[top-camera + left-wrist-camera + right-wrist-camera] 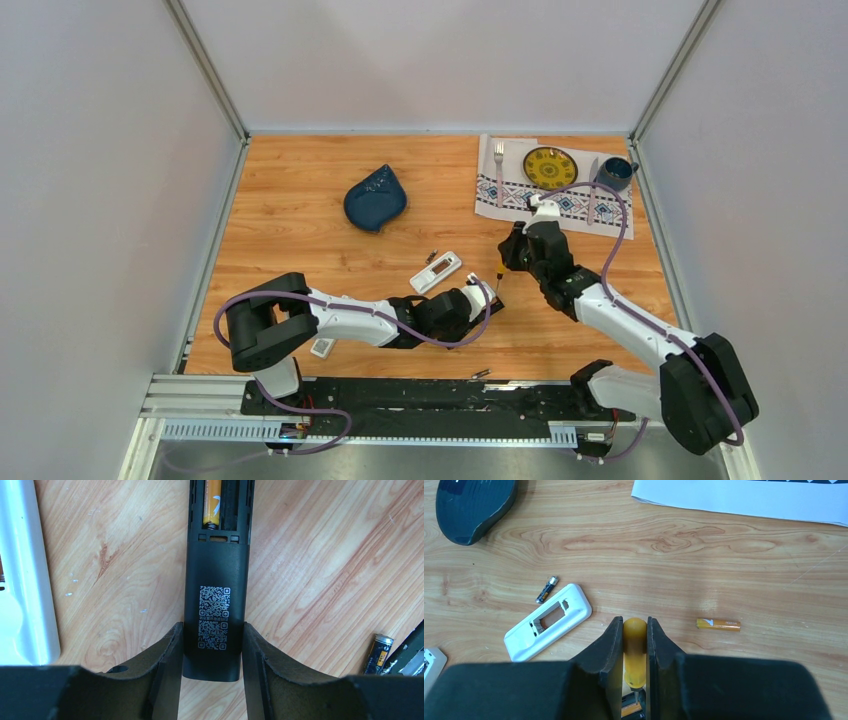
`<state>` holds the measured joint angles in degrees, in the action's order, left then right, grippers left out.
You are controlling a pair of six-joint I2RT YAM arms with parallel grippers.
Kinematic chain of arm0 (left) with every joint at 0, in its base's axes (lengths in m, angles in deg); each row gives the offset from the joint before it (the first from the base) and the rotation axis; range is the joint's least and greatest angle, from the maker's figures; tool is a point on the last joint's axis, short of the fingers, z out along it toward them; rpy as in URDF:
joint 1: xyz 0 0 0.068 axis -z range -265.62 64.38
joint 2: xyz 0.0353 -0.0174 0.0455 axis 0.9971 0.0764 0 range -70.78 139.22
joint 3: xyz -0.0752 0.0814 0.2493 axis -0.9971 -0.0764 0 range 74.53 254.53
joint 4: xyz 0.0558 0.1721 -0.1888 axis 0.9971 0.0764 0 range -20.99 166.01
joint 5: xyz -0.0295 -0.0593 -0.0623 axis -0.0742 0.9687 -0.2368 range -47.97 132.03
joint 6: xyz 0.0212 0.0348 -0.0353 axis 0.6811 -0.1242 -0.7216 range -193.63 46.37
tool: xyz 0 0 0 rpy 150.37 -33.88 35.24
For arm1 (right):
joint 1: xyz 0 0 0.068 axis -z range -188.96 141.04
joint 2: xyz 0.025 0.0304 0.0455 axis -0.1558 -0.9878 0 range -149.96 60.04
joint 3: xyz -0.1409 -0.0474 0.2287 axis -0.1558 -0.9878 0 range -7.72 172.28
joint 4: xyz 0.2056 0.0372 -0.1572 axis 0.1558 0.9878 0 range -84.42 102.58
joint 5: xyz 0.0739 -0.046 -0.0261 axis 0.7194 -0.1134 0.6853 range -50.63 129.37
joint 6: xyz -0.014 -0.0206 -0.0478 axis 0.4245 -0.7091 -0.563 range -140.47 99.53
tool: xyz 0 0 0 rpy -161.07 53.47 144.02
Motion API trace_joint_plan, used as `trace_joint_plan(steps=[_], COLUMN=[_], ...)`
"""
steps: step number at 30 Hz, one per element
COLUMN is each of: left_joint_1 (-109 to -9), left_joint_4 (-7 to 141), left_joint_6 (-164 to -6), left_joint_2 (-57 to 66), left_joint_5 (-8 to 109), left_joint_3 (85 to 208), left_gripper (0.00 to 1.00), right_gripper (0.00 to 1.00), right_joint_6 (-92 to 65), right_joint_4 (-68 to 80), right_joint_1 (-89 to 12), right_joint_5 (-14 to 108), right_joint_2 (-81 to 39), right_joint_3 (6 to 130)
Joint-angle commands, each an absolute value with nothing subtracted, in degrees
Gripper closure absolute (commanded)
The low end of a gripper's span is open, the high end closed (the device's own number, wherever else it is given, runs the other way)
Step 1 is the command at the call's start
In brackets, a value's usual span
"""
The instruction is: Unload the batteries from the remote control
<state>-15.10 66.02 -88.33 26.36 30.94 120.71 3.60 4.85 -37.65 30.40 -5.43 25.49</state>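
A black remote control (216, 580) lies back-up on the wooden table, its cover off. My left gripper (213, 645) is shut on its near end, both fingers against its sides. One orange-gold battery (211, 505) sits in the open compartment. My right gripper (634, 625) is shut on an orange-handled screwdriver (634, 645), whose tip points down at that compartment. Loose on the table are an orange-gold battery (718, 624) and a dark battery (546, 589). Another dark battery (378, 652) lies in front of the black remote. From above, both grippers (480, 300) (505, 262) meet at the remote.
A white remote (549, 621) with an open, empty compartment lies left of the black one. A blue leaf-shaped dish (375, 197) sits further back. At the back right, a placemat (510, 190) carries a plate (550, 167), fork, knife and cup (615, 173). A small white piece (322, 347) lies by the left arm.
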Motion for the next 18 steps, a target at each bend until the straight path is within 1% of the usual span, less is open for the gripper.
trace_joint_plan(steps=[1, 8, 18], left_joint_1=[-15.0, -15.0, -15.0], left_joint_4=[78.1, 78.2, 78.1], left_joint_6=[-90.6, -90.6, -90.7], left_joint_2=[32.1, 32.1, 32.3], left_joint_5=[35.7, 35.6, 35.6], left_joint_3=[116.5, 116.5, 116.5], left_gripper=[0.98, 0.98, 0.98], right_gripper=[1.00, 1.00, 1.00], right_joint_6=[2.9, 3.3, 0.6], right_joint_4=[2.4, 1.5, 3.1], right_joint_1=[-37.4, -37.4, -37.4], right_joint_5=[28.6, 29.4, 26.1], right_joint_2=[-6.8, -8.8, -5.7], right_joint_3=[25.4, 24.9, 22.9])
